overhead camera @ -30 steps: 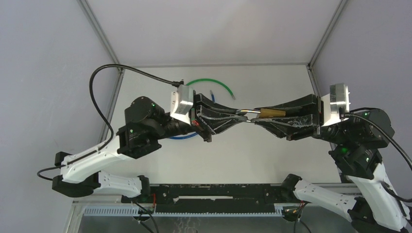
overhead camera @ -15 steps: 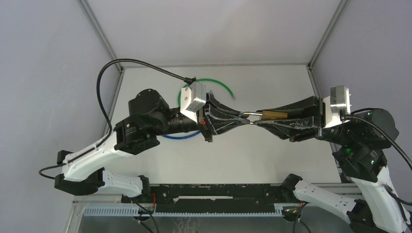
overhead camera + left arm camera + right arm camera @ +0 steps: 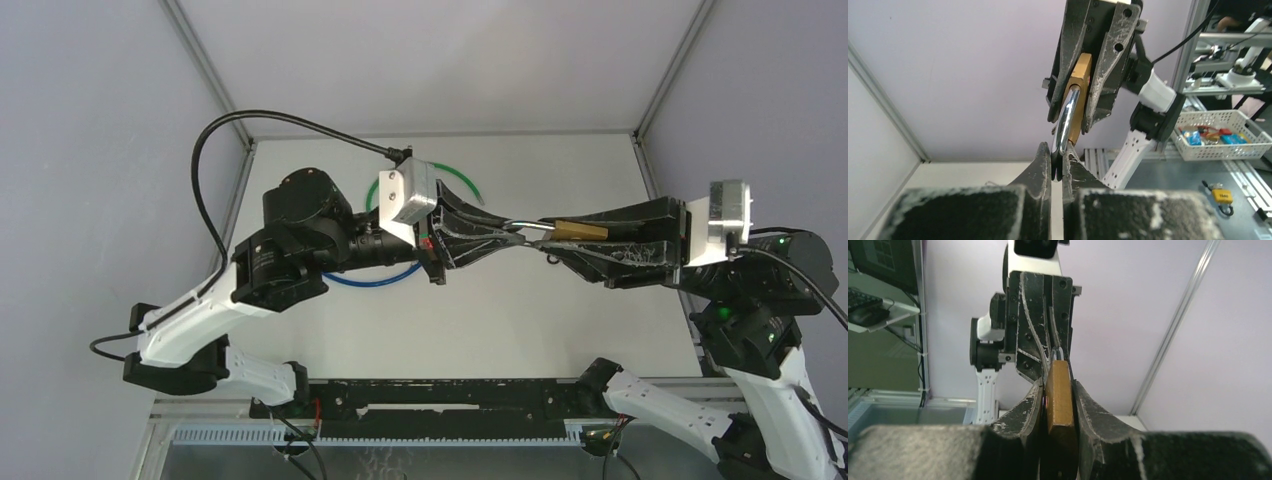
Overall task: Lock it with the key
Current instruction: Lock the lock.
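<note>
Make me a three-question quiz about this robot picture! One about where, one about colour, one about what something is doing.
1. Where is the padlock?
A on the floor
B held between both grippers
C in a drawer

2. What colour is its body?
A gold
B red
C black

3. How is the left gripper?
A wide open
B pinched shut on the shackle
C out of sight

Answers:
1. B, each gripper holds one end.
2. A, brass-gold shows between the right gripper fingers.
3. B, its tips squeeze the silver loop.
</note>
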### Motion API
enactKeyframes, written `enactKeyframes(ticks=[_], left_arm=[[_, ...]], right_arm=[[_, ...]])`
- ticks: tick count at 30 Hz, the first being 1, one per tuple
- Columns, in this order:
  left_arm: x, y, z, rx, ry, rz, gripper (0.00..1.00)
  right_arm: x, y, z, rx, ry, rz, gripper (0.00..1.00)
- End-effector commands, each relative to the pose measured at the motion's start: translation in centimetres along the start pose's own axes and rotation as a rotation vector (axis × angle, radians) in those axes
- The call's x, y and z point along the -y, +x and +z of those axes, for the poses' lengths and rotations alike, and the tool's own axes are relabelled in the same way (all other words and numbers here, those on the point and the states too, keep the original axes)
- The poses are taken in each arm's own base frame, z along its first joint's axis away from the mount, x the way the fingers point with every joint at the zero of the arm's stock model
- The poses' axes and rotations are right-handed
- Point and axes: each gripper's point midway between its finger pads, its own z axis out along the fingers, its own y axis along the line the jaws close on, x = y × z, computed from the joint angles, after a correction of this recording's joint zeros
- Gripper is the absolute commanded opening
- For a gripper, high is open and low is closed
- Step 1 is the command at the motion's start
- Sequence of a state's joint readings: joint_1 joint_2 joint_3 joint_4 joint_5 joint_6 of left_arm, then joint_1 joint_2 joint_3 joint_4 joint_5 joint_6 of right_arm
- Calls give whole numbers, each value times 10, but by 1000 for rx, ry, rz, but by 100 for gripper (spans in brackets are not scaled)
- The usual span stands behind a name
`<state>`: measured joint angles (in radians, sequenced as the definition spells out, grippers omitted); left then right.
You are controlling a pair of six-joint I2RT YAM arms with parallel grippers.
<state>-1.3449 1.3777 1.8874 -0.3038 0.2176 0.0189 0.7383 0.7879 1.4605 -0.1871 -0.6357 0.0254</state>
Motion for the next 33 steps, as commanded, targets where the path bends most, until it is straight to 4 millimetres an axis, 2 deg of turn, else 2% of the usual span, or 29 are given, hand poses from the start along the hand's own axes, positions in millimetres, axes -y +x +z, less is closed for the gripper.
enactKeyframes(ticks=[1, 4, 7, 12, 14, 18, 20, 26, 29, 33], left_arm=[[82, 176, 19, -486, 305, -124, 0], [89, 176, 25, -483, 328, -115, 0], [95, 171, 35, -470, 357, -105, 0], [102, 166, 44, -449, 368, -91, 0], [102, 162, 50, -427, 360, -105, 0], [103, 147, 67, -377, 351, -128, 0], [104, 143, 76, -360, 347, -128, 0], [109, 138, 92, -348, 346, -117, 0], [108, 138, 91, -356, 342, -106, 0], [103, 135, 79, -361, 330, -87, 0]], right_arm=[[52, 124, 8, -334, 136, 115, 0], [48, 116, 13, -316, 113, 113, 0], [40, 123, 22, -326, 73, 119, 0], [27, 138, 24, -361, 2, 140, 0], [21, 136, 24, -339, -31, 166, 0], [20, 127, 28, -271, -35, 193, 0], [21, 114, 30, -213, -23, 212, 0], [28, 92, 28, -139, 28, 210, 0], [28, 91, 24, -145, 32, 207, 0], [26, 86, 11, -156, 49, 186, 0]])
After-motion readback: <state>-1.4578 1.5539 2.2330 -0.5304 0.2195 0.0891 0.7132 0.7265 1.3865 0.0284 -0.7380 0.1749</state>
